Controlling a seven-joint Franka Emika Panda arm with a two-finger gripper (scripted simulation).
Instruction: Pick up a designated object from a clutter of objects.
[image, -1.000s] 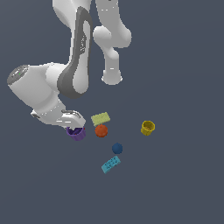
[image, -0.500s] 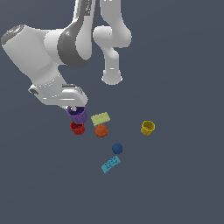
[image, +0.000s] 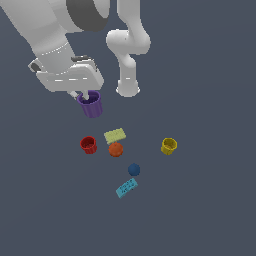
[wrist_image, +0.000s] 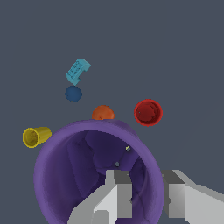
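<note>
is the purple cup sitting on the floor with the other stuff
No, the purple cup hangs from the gripper, well above the red cup on the ground.

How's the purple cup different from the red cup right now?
The purple cup hangs above the floor, its wall pinched by the hand; the red cup sits on the floor, untouched. Purple has one finger inside it; red holds nothing. Both are small, round and open-topped.

Purple cup (wrist_image: 83, 175): lower rim cut by wrist view's frame edge; fills view, hides pale yellow-green block entirely and lower part of orange ball (wrist_image: 103, 112). Gripper (image: 86, 95): fingertips mostly visible at cup rim in exterior view. Arm upper links cut by exterior view's top edge.
</note>
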